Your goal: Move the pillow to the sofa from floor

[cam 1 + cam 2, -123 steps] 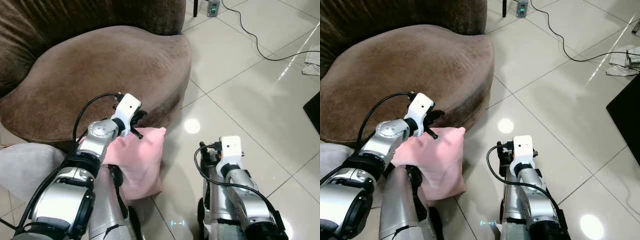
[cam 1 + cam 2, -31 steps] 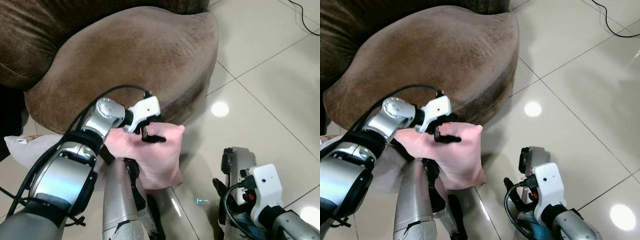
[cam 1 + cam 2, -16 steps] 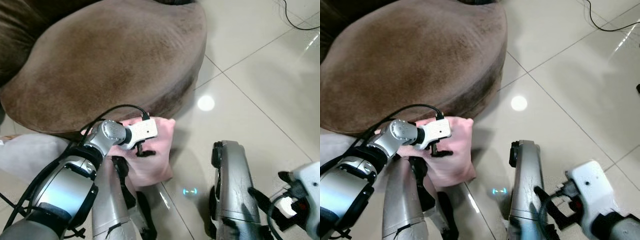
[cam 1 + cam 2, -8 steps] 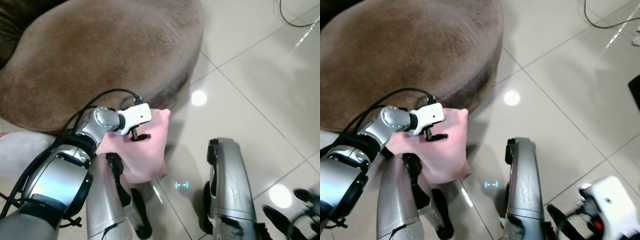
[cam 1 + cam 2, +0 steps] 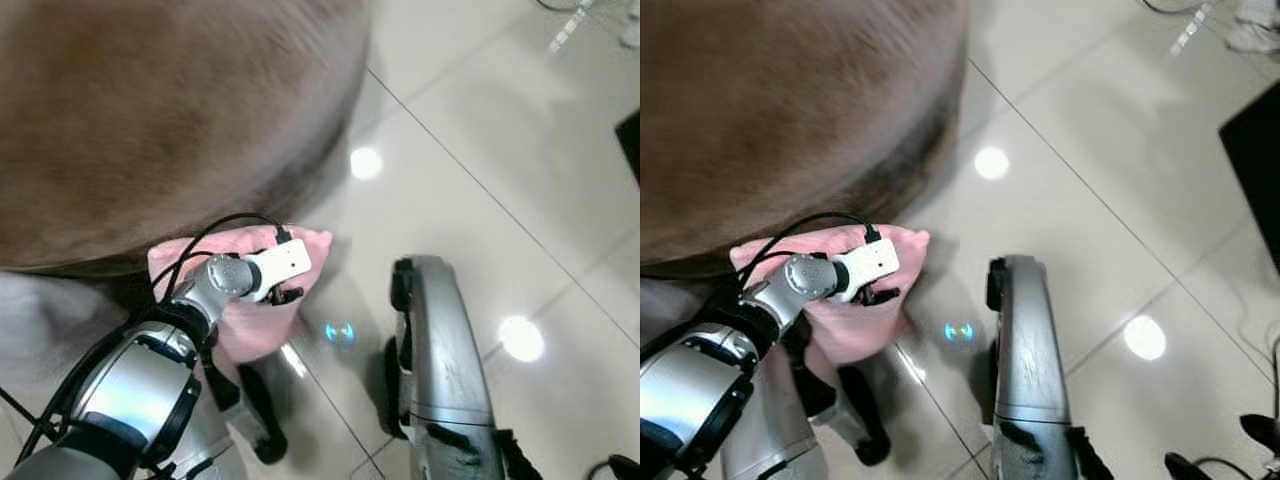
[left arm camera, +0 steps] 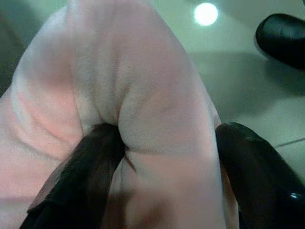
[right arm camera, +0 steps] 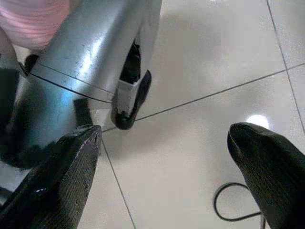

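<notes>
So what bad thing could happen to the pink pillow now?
The left gripper is still open around just part of the pink pillow, so the soft cloth might slip out as it lifts. The pillow also sits tight against the brown sofa and the robot's own leg, so it could snag or drag on one going up. The right gripper hangs open over the floor, too far away to catch it.

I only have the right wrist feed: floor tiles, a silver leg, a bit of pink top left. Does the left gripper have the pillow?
Observer: Not yet. The left gripper has part of the soft pink fabric pillow between its open black fingers.
Operator: Is it on the sofa?
Observer: No. In the head views the pillow sits low beside the brown plush sofa, below the cushion's edge.
Operator: Right gripper holding anything?
Observer: No, the right gripper is open over glossy tile floor.
</notes>
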### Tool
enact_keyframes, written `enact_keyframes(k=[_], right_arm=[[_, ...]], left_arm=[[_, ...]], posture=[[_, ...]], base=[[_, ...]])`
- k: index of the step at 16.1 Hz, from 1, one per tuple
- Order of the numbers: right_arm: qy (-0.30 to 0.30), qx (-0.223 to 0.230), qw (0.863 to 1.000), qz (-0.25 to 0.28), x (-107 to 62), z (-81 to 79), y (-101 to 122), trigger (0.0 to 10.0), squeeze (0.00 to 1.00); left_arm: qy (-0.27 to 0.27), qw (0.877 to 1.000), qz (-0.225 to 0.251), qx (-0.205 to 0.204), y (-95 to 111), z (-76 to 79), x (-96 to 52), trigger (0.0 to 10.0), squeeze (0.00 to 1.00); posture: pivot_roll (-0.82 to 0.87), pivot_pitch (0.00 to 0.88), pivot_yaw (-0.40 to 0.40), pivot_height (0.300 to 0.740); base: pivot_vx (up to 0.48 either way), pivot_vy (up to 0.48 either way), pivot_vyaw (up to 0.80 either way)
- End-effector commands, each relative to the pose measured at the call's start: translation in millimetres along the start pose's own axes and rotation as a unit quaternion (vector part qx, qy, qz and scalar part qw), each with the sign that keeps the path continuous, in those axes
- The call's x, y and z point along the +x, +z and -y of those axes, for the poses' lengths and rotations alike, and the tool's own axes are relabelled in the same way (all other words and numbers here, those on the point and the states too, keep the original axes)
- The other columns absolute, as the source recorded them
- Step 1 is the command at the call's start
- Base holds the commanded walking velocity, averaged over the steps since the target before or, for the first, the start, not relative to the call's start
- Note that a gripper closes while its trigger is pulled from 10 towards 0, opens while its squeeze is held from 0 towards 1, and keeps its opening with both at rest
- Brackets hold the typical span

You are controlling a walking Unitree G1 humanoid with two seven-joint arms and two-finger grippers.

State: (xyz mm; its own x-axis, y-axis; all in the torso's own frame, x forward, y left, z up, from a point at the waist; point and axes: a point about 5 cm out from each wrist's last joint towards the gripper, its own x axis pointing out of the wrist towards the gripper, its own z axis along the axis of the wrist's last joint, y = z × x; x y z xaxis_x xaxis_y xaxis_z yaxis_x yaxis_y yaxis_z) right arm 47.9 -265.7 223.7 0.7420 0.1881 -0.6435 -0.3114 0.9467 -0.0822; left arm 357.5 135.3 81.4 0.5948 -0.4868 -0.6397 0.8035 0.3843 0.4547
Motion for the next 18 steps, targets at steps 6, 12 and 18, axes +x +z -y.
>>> enact_keyframes(k=[6,12,18], right_arm=[[0.012,0.014,1.0,-0.001,-2.8,-7.7,4.5,10.0,0.0],[0.009,0.014,1.0,0.009,19.4,-11.1,3.9,10.0,0.0],[0.005,0.022,1.0,0.019,32.3,-15.4,3.7,10.0,0.0]], left_arm=[[0.028,0.991,0.056,-0.119,1.2,-18.8,-11.0,0.0,0.0],[0.022,0.978,0.162,-0.133,37.1,-64.5,-39.7,0.0,0.0],[-0.015,0.975,0.18,-0.13,44.8,-64.0,-41.5,0.0,0.0]], posture=[[-0.6,0.546,0.053,0.45],[-0.5,0.519,0.08,0.45],[-0.49,0.512,0.102,0.45]], base=[[0.0,0.0,0.0],[0.0,0.0,0.0],[0.0,0.0,0.0]])
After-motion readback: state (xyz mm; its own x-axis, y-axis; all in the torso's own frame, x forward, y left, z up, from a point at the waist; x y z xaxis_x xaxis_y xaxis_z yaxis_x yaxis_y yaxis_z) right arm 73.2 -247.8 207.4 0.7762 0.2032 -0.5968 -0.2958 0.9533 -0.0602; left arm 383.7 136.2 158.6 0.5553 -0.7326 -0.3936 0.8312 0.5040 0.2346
